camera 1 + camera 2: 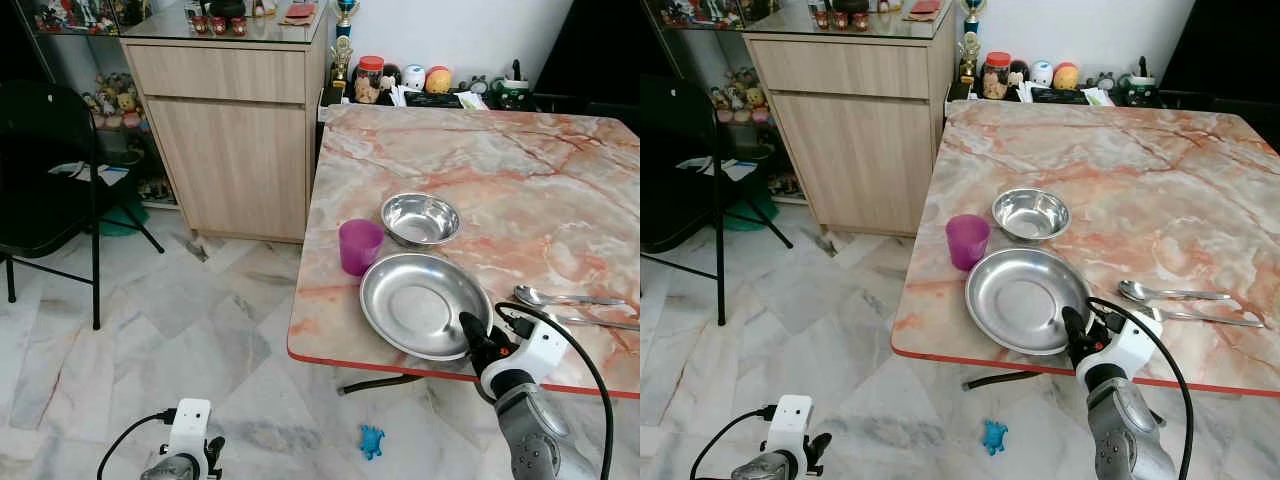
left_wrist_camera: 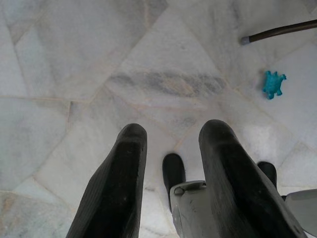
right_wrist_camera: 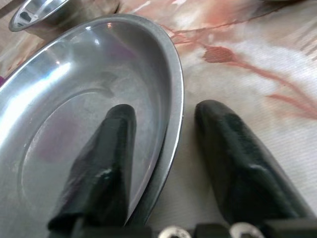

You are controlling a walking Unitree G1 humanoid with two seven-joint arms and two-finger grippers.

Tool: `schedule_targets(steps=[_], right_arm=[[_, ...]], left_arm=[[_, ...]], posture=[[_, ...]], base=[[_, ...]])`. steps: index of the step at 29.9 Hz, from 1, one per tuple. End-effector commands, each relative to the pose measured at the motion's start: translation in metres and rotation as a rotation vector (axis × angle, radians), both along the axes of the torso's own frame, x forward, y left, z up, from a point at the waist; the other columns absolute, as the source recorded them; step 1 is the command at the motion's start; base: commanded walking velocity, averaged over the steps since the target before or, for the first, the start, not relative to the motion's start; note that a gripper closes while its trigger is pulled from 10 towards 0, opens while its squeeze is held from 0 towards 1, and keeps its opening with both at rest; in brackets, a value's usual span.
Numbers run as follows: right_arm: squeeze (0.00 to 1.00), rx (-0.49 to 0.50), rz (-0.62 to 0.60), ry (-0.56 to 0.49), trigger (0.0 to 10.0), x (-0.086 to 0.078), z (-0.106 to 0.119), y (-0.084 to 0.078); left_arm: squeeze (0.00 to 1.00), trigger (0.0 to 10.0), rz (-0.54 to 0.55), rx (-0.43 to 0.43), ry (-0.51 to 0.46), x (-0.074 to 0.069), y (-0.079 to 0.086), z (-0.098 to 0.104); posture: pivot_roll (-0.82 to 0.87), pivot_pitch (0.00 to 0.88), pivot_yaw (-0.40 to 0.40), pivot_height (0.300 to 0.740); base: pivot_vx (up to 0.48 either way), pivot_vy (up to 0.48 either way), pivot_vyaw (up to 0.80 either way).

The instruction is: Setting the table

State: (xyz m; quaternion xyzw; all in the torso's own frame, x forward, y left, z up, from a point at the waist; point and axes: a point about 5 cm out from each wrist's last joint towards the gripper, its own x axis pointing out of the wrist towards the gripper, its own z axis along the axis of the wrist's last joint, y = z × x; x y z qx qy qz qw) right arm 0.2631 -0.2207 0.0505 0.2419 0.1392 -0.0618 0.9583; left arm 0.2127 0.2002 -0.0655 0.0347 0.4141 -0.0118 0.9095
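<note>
Plate: steel plate (image 1: pixel 420 303) lies flat at the near edge of the marble table (image 1: pixel 520 170), its rim close to the red edge band.
Grip: right gripper (image 3: pixel 166 148) straddles the plate's near rim, one finger over the dish, the other outside on the table top; the fingers stand apart with the rim between them, not yet pinched.
Neighbours: purple cup (image 1: pixel 359 246) stands just beside the plate on the robot's left; small steel bowl (image 1: pixel 420 219) sits just behind it; spoon (image 1: pixel 565 297) and a second utensil (image 1: pixel 600 322), too thin to identify, lie to the right.
Risk, slip: the rim is thin and polished, so a shallow pinch could probably let the plate slide out or tilt when lifted.
Risk, edge: a pull toward the robot might drag the plate off the table, since it already lies so near the edge.
Risk, knock: a push to the left could tip the cup, which is light and close.
Right arm: reaches up from below the table edge, wrist raised, cable looping beside it.
Left arm: hangs low over the tiled floor (image 2: pixel 99 64); left gripper (image 2: pixel 171 173) has its fingers moderately apart and holds nothing.
Floor: small blue toy (image 2: pixel 273 84) lies near a dark table leg (image 2: pixel 277 31).
</note>
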Motion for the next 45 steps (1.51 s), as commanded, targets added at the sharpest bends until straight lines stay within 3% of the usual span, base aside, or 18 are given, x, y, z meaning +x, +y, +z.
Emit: schedule_targets(steps=[1, 18, 23, 29, 30, 31, 32, 33, 34, 35, 36, 39, 45], right_arm=[[0.00, -0.018, 0.014, 0.005, 0.0, 0.003, 0.000, 0.003], [0.00, -0.035, 0.002, 0.004, 0.0, 0.003, -0.001, 0.002], [0.00, -0.060, -0.043, 0.008, 0.0, -0.005, -0.002, -0.005], [0.00, -0.042, -0.058, -0.103, 0.0, -0.018, 0.010, -0.010], [0.00, -0.044, -0.070, -0.137, 1.1, -0.022, 0.014, -0.012], [0.00, -0.036, -0.087, -0.176, 4.0, -0.025, 0.019, -0.015], [0.00, -0.036, -0.087, -0.176, 4.0, -0.025, 0.019, -0.015], [0.00, -0.027, -0.107, -0.212, 10.0, -0.027, 0.023, -0.017], [0.00, -0.021, -0.126, -0.246, 10.0, -0.029, 0.028, -0.020], [0.00, 0.006, -0.148, -0.360, 10.0, -0.031, 0.046, -0.023], [0.00, 0.006, -0.148, -0.360, 10.0, -0.031, 0.046, -0.023], [0.00, -0.019, -0.176, -0.499, 10.0, -0.030, 0.073, -0.026], [0.00, -0.053, -0.186, -0.616, 10.0, -0.018, 0.108, -0.022]], left_arm=[[0.00, 10.0, -0.019, 0.015, 0.019, -0.004, 0.000, -0.002], [0.00, 10.0, -0.011, 0.014, -0.008, 0.003, 0.000, 0.002], [0.00, 10.0, -0.012, 0.013, -0.003, 0.001, 0.000, 0.001], [0.00, 10.0, -0.015, 0.012, 0.004, -0.001, 0.000, -0.001], [0.00, 10.0, -0.015, 0.012, 0.005, -0.002, 0.000, -0.001], [0.00, 10.0, -0.015, 0.012, 0.006, -0.002, 0.000, -0.001], [0.00, 10.0, -0.015, 0.012, 0.006, -0.002, 0.000, -0.001], [0.00, 10.0, -0.015, 0.011, 0.005, -0.002, 0.000, -0.001], [0.00, 10.0, -0.015, 0.011, 0.004, -0.001, 0.000, -0.001], [0.00, 10.0, -0.012, 0.008, -0.002, -0.001, 0.000, 0.000], [0.00, 10.0, -0.012, 0.008, -0.002, -0.001, 0.000, 0.000], [0.00, 10.0, -0.008, 0.004, -0.009, 0.000, 0.000, 0.000], [0.00, 10.0, -0.006, 0.010, -0.017, 0.001, 0.000, 0.001]], posture=[[0.04, 0.000, -0.028, 0.740], [0.04, 0.000, -0.038, 0.740], [0.04, 0.000, -0.039, 0.740], [0.05, 0.000, -0.038, 0.740], [0.04, 0.000, -0.038, 0.740], [0.04, 0.000, -0.037, 0.740], [0.04, 0.000, -0.037, 0.740], [0.04, 0.000, -0.036, 0.740], [0.04, 0.000, -0.034, 0.740], [0.04, 0.000, -0.031, 0.740], [0.04, 0.000, -0.031, 0.740], [0.04, 0.000, -0.027, 0.740], [0.03, 0.000, -0.022, 0.740]], base=[[0.000, 0.000, 0.00], [0.000, 0.000, 0.00], [0.000, 0.000, 0.00], [0.000, 0.000, 0.00], [0.000, 0.000, 0.00], [0.000, 0.000, 0.00], [0.000, 0.000, 0.00], [0.000, 0.000, 0.00], [0.000, 0.000, 0.00], [0.000, 0.000, 0.00], [0.000, 0.000, 0.00], [0.000, 0.000, 0.00], [0.000, 0.000, 0.00]])
